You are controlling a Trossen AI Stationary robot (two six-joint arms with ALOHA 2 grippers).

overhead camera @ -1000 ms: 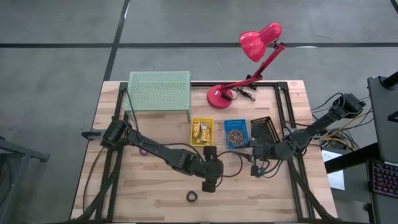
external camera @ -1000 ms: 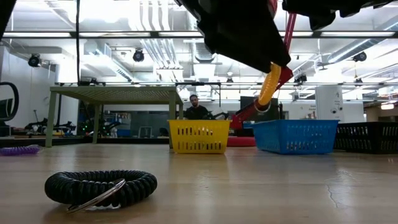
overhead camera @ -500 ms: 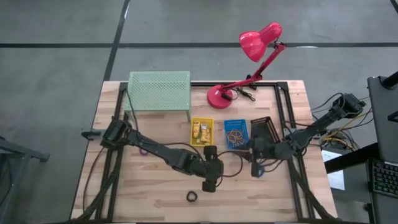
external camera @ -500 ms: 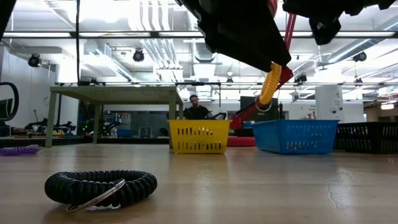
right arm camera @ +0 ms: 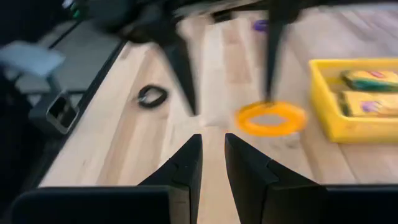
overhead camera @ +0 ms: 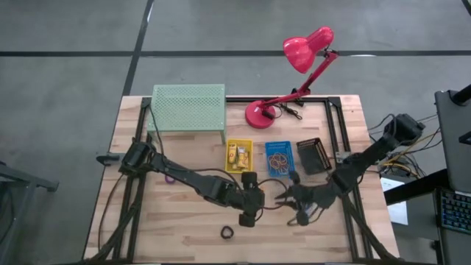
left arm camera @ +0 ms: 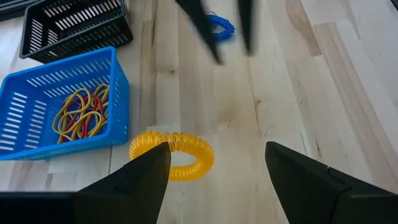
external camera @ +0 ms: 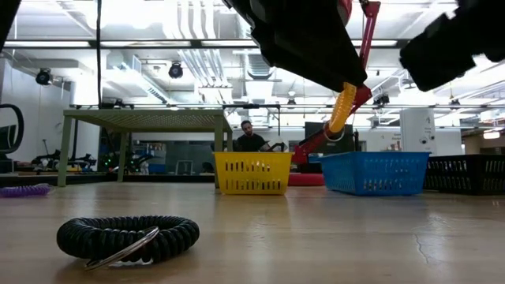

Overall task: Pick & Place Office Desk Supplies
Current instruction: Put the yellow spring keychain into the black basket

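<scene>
Fingers on your left gripper (left arm camera: 214, 174) stand wide apart, with the yellow coiled plastic ring (left arm camera: 172, 155) hanging from one of them, well above the wooden tabletop (overhead camera: 176, 213). Your right gripper (right arm camera: 212, 168) hangs low nearby, facing the same coil, fingers (right arm camera: 180, 165) nearly together with nothing between them. A black coiled ring (overhead camera: 227, 232) lies nearer the front edge, a blue coil (left arm camera: 219, 25) beside the right arm. Left to right, the containers: your small yellow mesh basket (overhead camera: 238, 155) holds yellow packets, the blue mesh basket (left arm camera: 65, 102) holds red and yellow rubber-band loops, and the black mesh basket (overhead camera: 314, 156) looks empty.
</scene>
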